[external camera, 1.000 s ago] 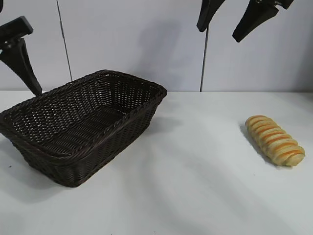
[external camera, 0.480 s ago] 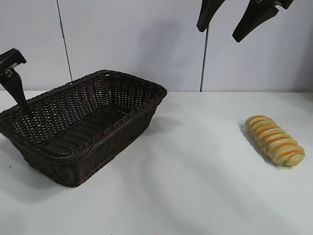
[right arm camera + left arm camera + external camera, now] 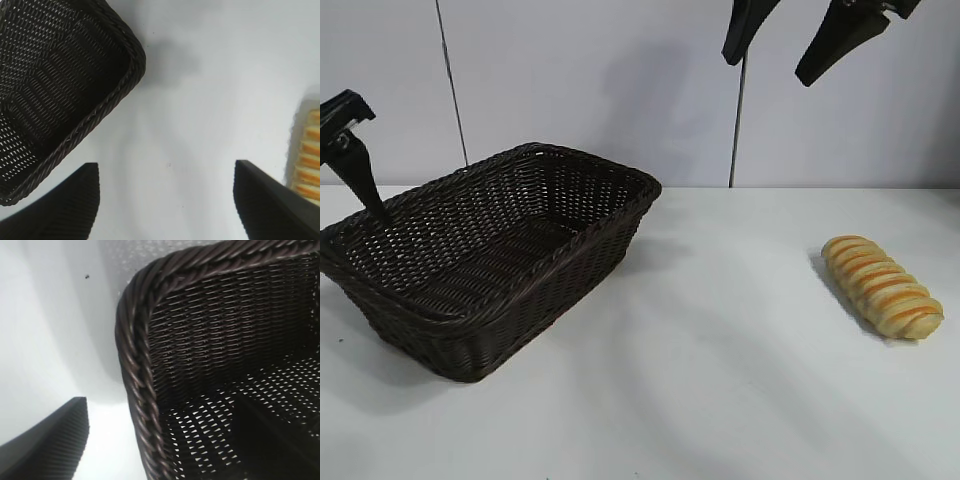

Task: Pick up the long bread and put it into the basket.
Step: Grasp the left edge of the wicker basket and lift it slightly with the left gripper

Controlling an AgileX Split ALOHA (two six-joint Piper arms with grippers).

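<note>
The bread lies on the table at the right, well apart from the basket (nothing in it). The right gripper hangs high, jaws wide and empty. The left gripper sits at the basket's far-left rim; I cannot tell its jaws.

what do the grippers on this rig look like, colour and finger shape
Both look matte black. The right gripper has two long flat fingers tapering to blunt tips; in its wrist view the fingers show only as smooth, blurred dark shapes. The left gripper shows a black block narrowing to a slim pointed finger. No cables or markings visible.
</note>
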